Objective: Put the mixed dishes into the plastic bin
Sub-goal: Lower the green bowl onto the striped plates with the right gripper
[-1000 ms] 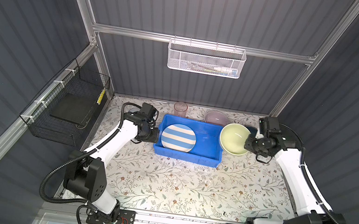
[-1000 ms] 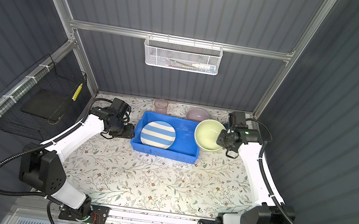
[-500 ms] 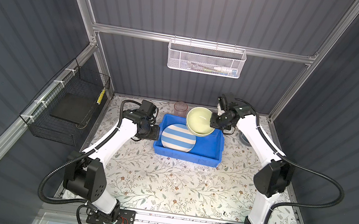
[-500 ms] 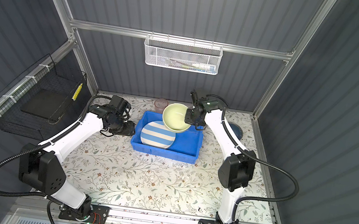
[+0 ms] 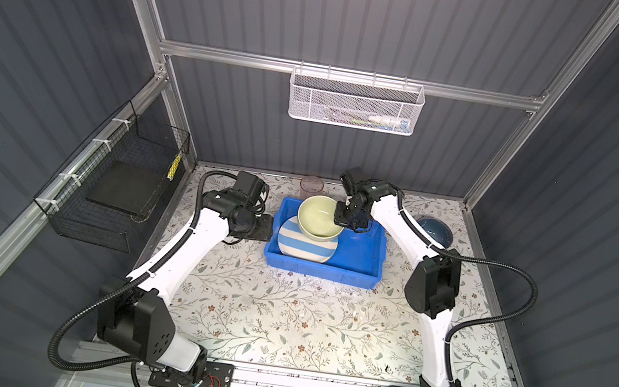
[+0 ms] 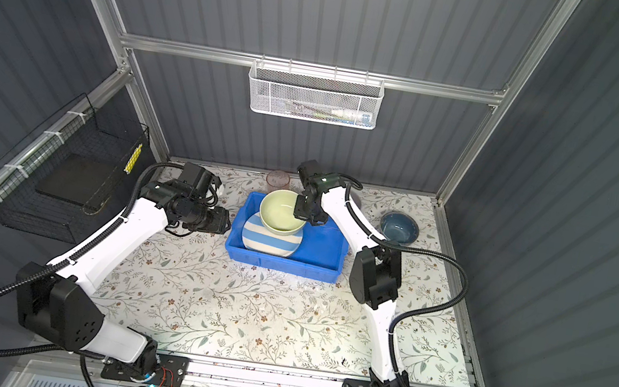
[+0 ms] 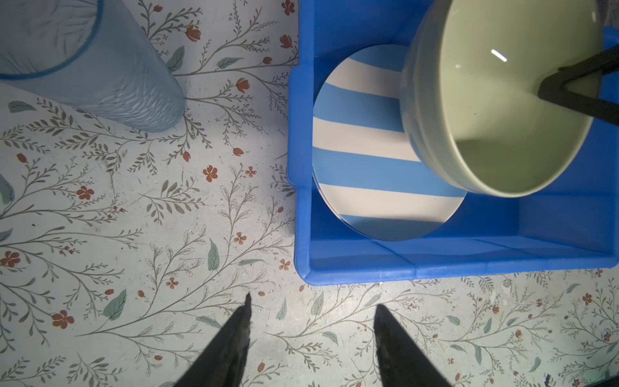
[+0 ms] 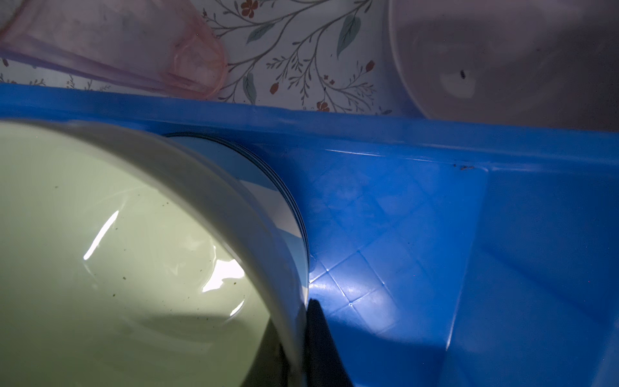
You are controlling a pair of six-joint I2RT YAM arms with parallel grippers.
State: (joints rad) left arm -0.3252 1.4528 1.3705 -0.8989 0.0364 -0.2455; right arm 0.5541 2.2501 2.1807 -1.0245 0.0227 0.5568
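Observation:
The blue plastic bin [image 5: 323, 271] [image 6: 279, 266] holds a blue-white striped plate [image 5: 305, 246] [image 6: 270, 241] in its left half. My right gripper [image 5: 340, 219] [image 8: 298, 318] is shut on the rim of a pale green bowl [image 5: 320, 217] [image 6: 281, 212] [image 7: 495, 110], one finger inside and one outside. The bowl hangs tilted over the plate's far part; whether they touch I cannot tell. My left gripper [image 5: 267, 228] [image 7: 311, 301] is open over the cloth beside the bin's left wall, holding nothing.
A pink tumbler [image 5: 310, 183] and a lilac bowl [image 8: 502, 60] stand behind the bin. A dark blue bowl [image 5: 432, 231] sits at the right, and a blue tumbler [image 7: 100, 67] is near the left gripper. A white mesh basket [image 5: 353, 102] and a black wire basket [image 5: 119, 189] hang on the walls.
The right arm has swung the green bowl from the bin's right side leftward over the bin, above the striped plate. The left gripper has stayed beside the bin.

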